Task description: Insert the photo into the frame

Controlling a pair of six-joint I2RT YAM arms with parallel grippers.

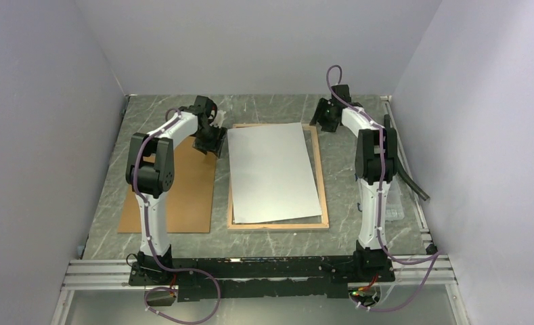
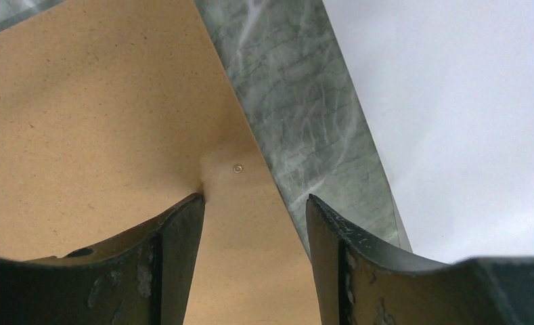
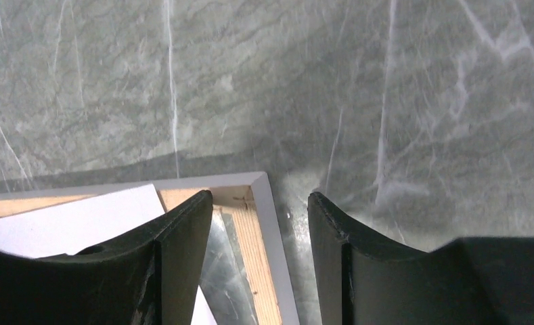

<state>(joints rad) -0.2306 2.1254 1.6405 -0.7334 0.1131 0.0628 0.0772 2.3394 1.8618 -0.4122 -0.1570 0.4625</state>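
The frame point(image 1: 278, 223) lies flat mid-table, pale wood back up. A large sheet point(image 1: 271, 169) lies askew on it, overhanging the left rail. It shows only a plain white face, so I take it for the photo face down. My left gripper point(image 1: 208, 143) is open and empty, low over the far right corner of the brown backing board point(image 2: 101, 122), with the sheet point(image 2: 467, 101) to its right. My right gripper point(image 1: 326, 120) is open and empty over the frame's far right corner point(image 3: 267, 223), beside the sheet's corner point(image 3: 68, 220).
The brown backing board point(image 1: 183, 196) lies left of the frame on the green marble table point(image 1: 277, 108). A glossy clear pane point(image 3: 220, 271) shows inside the frame. A black hose point(image 1: 413, 183) and clear plastic point(image 1: 394, 203) lie along the right wall.
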